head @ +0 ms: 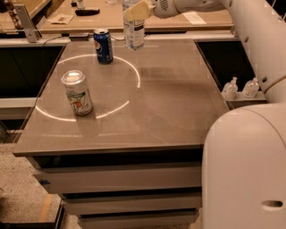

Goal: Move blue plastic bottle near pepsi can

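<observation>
Now your gripper [138, 10] pinches the top of the blue plastic bottle [133, 35] at the far edge of the worktop [170, 103], near the pepsi can [103, 46] but apart from it. You look late in the carry; next, set the bottle upright beside the can, then release.

Looks down over table [170, 94]; far hand [135, 12] grips bottle [134, 36].
</observation>
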`<state>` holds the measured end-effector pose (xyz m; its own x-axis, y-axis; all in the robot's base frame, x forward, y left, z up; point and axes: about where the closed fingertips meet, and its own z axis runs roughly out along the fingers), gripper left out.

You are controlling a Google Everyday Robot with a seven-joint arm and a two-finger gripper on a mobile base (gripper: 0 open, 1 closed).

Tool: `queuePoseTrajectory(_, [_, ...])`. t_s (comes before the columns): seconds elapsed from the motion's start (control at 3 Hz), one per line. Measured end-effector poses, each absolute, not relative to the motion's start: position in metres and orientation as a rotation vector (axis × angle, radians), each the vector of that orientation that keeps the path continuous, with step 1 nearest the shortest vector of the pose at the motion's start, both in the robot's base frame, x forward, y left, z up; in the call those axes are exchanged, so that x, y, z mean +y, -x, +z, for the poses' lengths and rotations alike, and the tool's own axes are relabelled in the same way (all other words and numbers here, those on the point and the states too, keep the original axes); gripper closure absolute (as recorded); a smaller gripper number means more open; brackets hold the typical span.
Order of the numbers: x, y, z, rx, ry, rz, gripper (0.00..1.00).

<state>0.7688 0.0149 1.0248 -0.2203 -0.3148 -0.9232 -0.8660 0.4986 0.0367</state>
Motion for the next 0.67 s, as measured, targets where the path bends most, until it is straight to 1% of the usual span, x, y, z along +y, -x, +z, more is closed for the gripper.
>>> queuePoseTrajectory(0.67, [0.07,-0.779,1.017,1.735,1.098,0.709,1.0])
